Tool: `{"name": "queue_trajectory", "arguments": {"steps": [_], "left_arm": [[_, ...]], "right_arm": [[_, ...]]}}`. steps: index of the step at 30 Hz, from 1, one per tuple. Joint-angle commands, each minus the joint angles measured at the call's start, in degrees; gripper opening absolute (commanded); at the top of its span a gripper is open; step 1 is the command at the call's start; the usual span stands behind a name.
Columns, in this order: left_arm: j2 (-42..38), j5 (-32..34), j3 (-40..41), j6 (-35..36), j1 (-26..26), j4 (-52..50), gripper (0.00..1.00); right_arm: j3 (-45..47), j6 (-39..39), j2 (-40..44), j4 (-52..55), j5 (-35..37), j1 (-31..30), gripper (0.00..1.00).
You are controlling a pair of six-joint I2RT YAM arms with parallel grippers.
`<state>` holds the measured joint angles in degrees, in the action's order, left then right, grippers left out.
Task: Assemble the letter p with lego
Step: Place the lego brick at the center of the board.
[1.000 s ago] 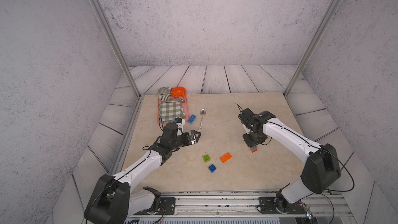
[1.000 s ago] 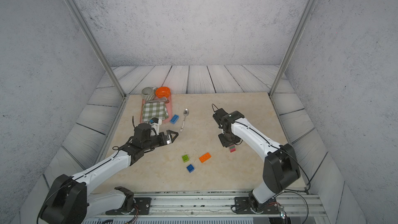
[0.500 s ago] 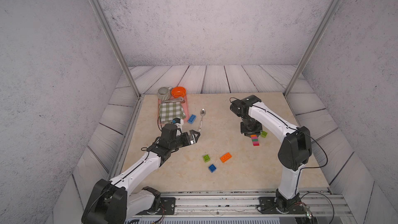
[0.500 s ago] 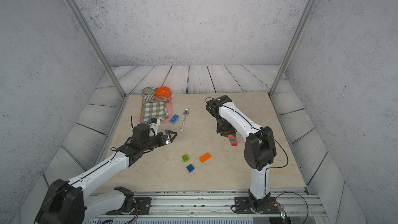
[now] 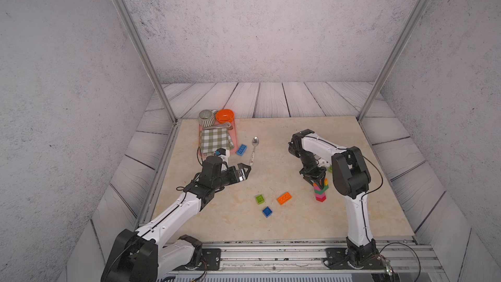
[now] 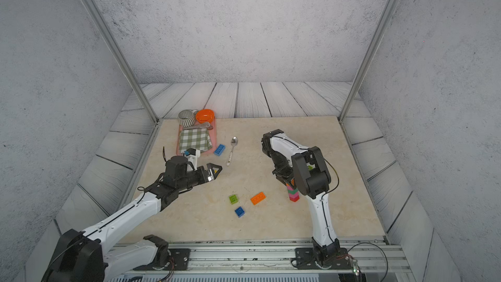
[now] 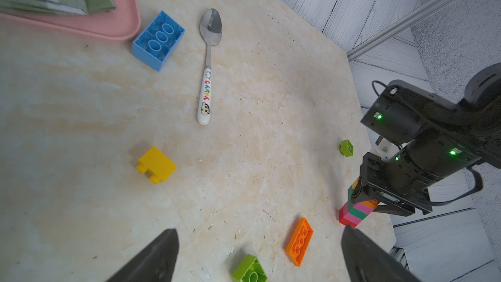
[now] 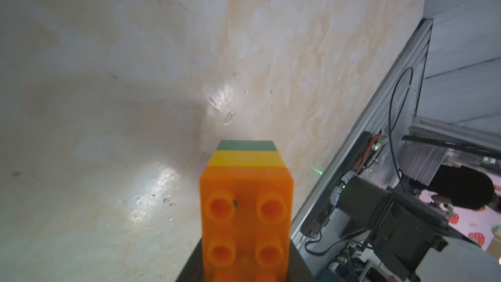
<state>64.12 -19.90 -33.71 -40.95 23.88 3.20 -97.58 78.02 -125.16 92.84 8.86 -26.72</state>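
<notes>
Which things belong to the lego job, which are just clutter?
Job: multicoloured brick tower; orange oblong brick; lime square brick; blue square brick; light-blue oblong brick; yellow brick.
Clutter: metal spoon; pink tray; green checked cloth; striped cup; orange bowl.

You had only coloured lettering on the spoon's [image 7: 207,71] white handle, near the pink tray [image 7: 119,20]; it was unreadable.

White arm links [image 5: 173,212], black joints [image 5: 349,174], black cables [image 7: 479,185]

Left arm [image 5: 173,211]: jaws wide; right arm [image 5: 320,145]: jaws pinched.
</notes>
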Motion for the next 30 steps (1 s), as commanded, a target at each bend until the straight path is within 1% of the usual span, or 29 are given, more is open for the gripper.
{"name": "queue_trajectory", "arguments": {"steps": [1,2,4,5,6,7,9,10,13,14,16,22,25,27,30], "left_arm": [[-0.18,1.05,-0.15,0.99,0.23,-0.40,0.98],[-0.12,1.23,-0.21,1.16,0.20,-0.52,0.98],[-0.08,1.43,-0.28,1.34,0.20,-0.58,0.98],[-0.13,1.53,-0.30,1.48,0.20,-0.73,0.98],[-0.11,1.66,-0.36,1.58,0.18,-0.82,0.98],[-0.09,1.79,-0.34,1.70,0.20,-0.91,0.98],[-0.04,2.05,-0.38,1.95,0.19,-1.00,0.98],[-0.05,2.14,-0.50,2.08,0.12,-0.95,0.98],[0.46,2.15,-0.65,2.31,0.12,-0.99,0.98],[0.64,2.07,-0.73,2.49,0.12,-1.00,0.98],[0.97,2.06,-0.87,2.56,0.12,-0.93,0.98],[2.07,2.07,-1.33,3.29,0.12,-0.96,0.98],[1.95,1.97,-1.70,3.78,0.20,-1.44,0.98],[1.17,2.45,-1.53,4.12,0.54,-1.50,0.98],[-0.28,3.79,-1.77,4.81,1.79,-2.28,0.98]], "right_arm": [[2.04,7.95,-0.51,1.75,-6.39,0.79,0.00],[2.22,8.44,-0.96,0.77,-7.07,1.05,0.03],[0.80,8.48,-2.69,0.93,-7.35,1.47,0.21],[-0.21,7.88,-3.73,0.76,-7.70,1.76,0.33],[-1.00,7.17,-4.56,0.27,-8.40,1.95,0.40],[-1.43,6.66,-5.12,-0.09,-9.02,2.30,0.46],[-2.36,6.17,-5.66,-0.90,-8.93,2.78,0.50],[-2.61,6.14,-5.70,-0.90,-8.79,2.82,0.51],[-2.96,5.41,-5.46,-1.57,-8.86,4.12,0.60],[-3.07,5.11,-5.11,-1.88,-8.66,4.48,0.66],[-3.06,4.29,-4.03,-2.81,-8.29,4.88,0.82],[-3.55,0.76,0.12,-5.85,-7.53,5.28,0.99],[-2.79,-1.91,4.05,-7.56,-5.55,5.27,0.99],[-0.69,-5.23,8.62,-10.27,-2.89,5.19,0.99],[4.90,-13.49,17.31,-17.22,1.94,4.89,0.99]]}}
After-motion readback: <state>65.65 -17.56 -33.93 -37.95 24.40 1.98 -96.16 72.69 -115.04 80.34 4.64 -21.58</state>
